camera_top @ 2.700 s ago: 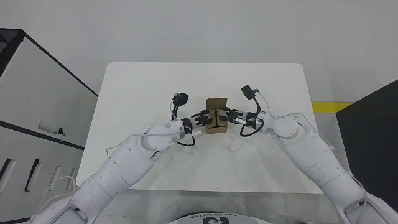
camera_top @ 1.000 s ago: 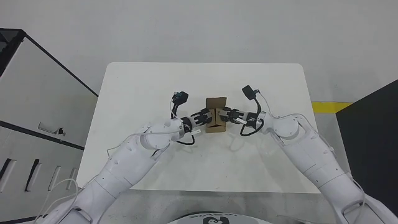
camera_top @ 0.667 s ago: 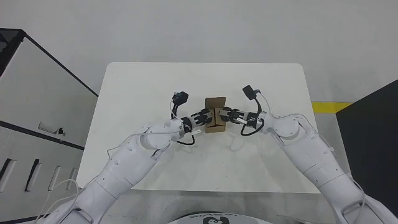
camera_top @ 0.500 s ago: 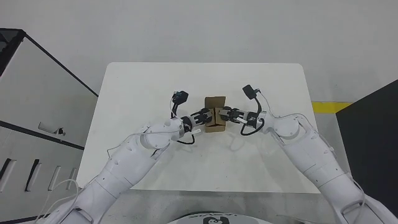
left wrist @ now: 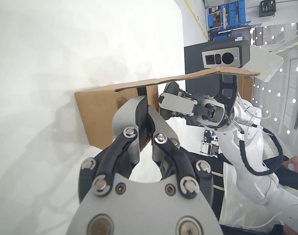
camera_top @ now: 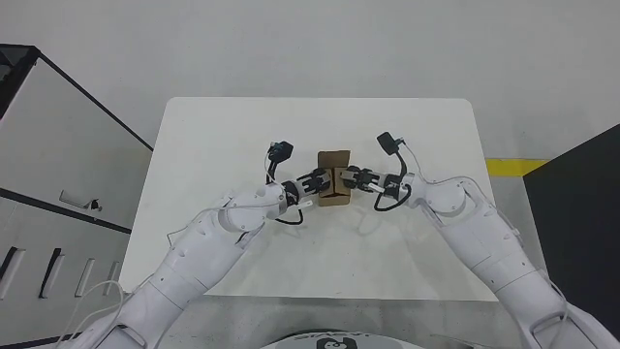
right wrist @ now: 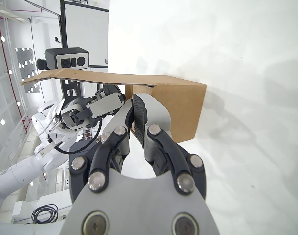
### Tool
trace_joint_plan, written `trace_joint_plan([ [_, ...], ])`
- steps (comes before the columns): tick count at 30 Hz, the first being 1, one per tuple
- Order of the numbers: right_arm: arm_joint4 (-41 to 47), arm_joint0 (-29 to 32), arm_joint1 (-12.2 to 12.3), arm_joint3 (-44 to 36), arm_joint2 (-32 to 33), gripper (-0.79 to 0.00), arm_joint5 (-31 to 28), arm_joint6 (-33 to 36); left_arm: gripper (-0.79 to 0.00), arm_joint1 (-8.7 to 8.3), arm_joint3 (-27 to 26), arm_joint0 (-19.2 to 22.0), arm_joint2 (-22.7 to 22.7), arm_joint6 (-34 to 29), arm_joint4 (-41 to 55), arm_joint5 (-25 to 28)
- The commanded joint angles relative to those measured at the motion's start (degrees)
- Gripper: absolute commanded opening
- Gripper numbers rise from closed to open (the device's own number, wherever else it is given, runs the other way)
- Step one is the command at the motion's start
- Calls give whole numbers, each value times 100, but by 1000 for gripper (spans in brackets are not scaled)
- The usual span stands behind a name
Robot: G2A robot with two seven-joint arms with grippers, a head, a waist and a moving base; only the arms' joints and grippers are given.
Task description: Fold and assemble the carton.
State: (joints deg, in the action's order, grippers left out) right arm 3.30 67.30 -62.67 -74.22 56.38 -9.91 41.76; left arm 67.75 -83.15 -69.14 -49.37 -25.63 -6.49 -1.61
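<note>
Brown cardboard carton (camera_top: 335,178) sits near the middle of the white surface (camera_top: 213,145), between the two arms. The left gripper (left wrist: 145,103) has its closed jaws pressed on one folded-in side flap. The right gripper (right wrist: 133,105) presses on the opposite side flap the same way. One long flap (left wrist: 207,74) extends from the far wall, past both grippers. The visible faces are plain brown.
</note>
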Motion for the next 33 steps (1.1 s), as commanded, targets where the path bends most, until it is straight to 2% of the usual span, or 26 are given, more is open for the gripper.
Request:
trace_joint_plan([
  [1, -5, 10, 0, -29, 21, -785, -15, -11, -785, 3, -13, -10, -23, -4, -9, 0],
  [33, -174, 15, -71, -75, 6, -785, 97, 72, -785, 58, -122, -207, -237, -108, -180, -34],
])
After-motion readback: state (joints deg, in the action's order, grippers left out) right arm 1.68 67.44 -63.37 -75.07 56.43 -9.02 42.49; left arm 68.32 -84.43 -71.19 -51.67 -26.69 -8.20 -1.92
